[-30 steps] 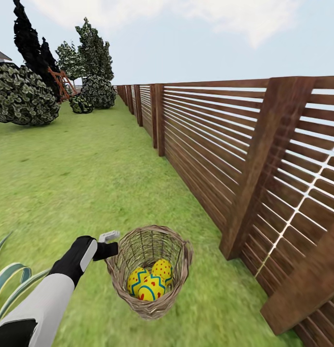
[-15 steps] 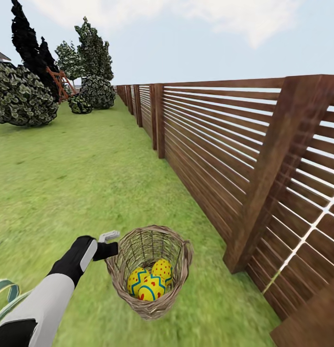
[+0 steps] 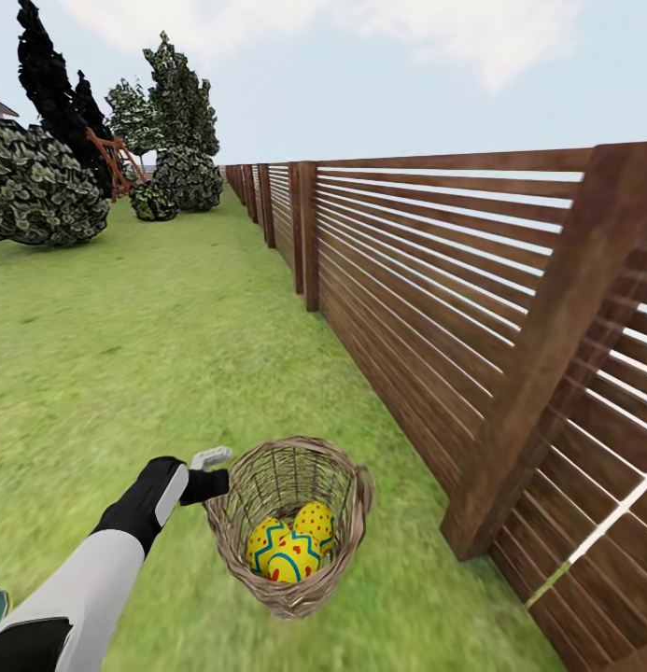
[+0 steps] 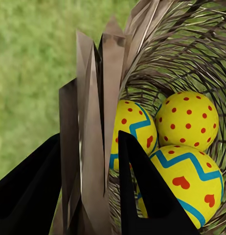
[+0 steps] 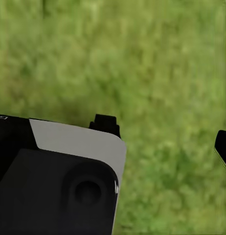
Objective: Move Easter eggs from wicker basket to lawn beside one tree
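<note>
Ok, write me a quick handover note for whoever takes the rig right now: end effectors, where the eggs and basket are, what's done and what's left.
Left end effector: shut on the wicker basket at its rim, one finger inside and one outside; the basket appears carried above the lawn.
Right end effector: its state cannot be told from the right wrist view, which looks down at grass.
Three Easter eggs: all in the basket.
Surroundings: a wooden fence runs on the right; trees and bushes stand far ahead on the left.
Done: basket picked up.
Left: reach one tree, set all three eggs on the grass beside it.
</note>
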Motion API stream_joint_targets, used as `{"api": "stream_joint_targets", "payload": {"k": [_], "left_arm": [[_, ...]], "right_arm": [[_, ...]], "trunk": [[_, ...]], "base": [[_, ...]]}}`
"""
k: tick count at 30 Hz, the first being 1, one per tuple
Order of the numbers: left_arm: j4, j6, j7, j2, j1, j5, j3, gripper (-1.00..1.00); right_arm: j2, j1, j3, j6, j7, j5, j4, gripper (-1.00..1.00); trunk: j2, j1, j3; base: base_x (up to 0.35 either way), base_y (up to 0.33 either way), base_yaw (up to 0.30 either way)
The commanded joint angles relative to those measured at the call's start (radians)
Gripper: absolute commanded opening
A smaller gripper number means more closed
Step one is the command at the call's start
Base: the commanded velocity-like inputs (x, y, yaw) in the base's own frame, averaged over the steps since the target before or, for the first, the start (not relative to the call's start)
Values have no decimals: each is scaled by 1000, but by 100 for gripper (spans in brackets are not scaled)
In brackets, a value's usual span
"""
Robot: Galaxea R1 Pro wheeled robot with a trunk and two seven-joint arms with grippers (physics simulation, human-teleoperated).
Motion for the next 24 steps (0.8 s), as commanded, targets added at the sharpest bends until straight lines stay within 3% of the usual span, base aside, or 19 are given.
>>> {"api": "stream_joint_targets", "payload": {"k": [1, 24], "left_arm": [[-1, 6, -3, 0, -1, 10, 4, -100], [-1, 5, -3, 0, -1, 10, 4, -100]], "right_arm": [[-1, -1, -8, -4, 3, 7, 2, 100], [4, 0, -8, -6, 3, 4, 5, 100]], "trunk": [[-1, 1, -1], [-1, 1, -1]], "base": [[324, 0, 0], [325, 0, 0]]}}
